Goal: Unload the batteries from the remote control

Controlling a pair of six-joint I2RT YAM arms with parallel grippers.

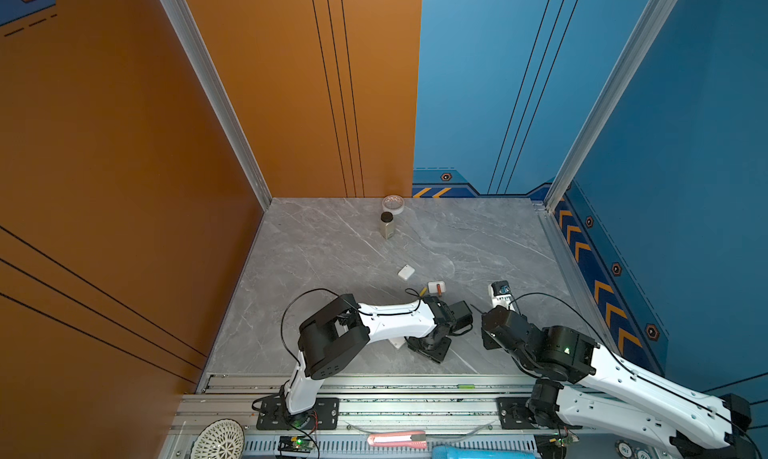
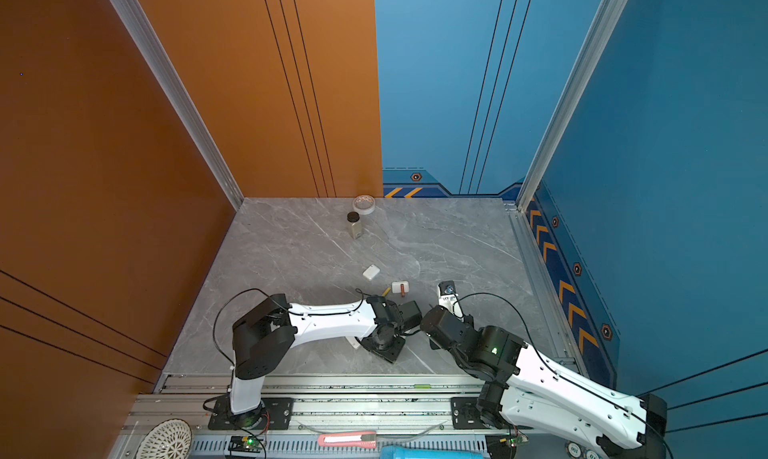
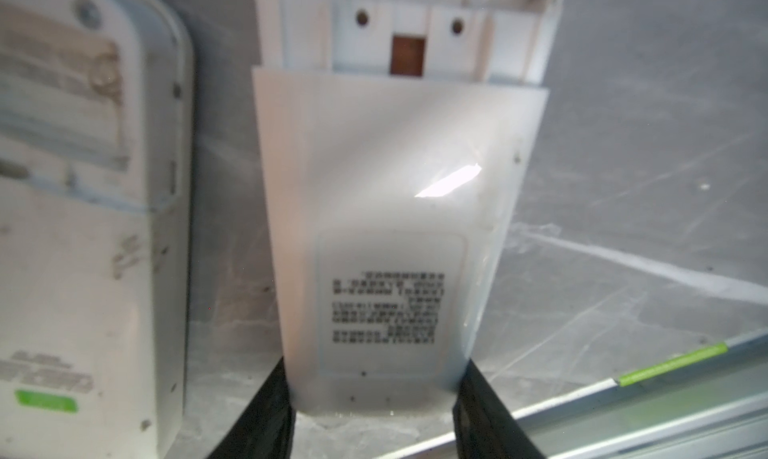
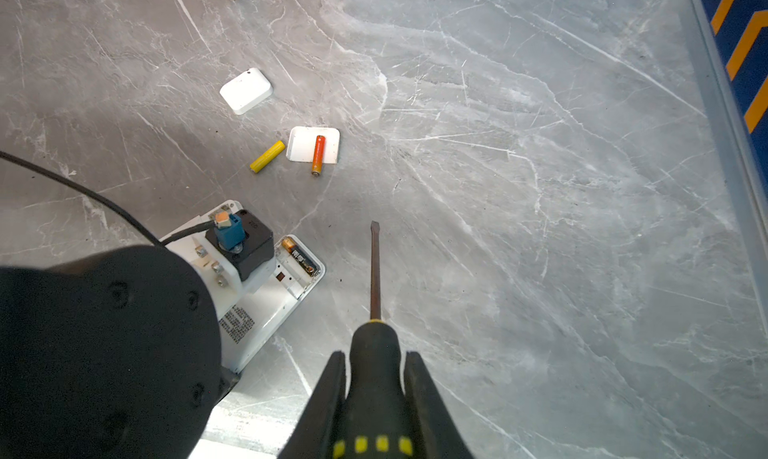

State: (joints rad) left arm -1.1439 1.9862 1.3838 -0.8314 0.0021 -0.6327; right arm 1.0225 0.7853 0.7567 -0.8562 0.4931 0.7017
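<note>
The left gripper straddles the remote control, fingers against both sides — whether it clamps I cannot tell. The right gripper is closed on the screwdriver, just beside the remote control. The yellow battery and orange-red battery lie near the remote control, clear of it — a third battery sits inside it.

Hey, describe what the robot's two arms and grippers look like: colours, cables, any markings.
Both the left arm and right arm have smooth white shell links joined by bulky black joint housings. A thin black cable loops along each arm. A green light glows on the right arm. The left gripper and right gripper have black, tapered fingers.
</note>
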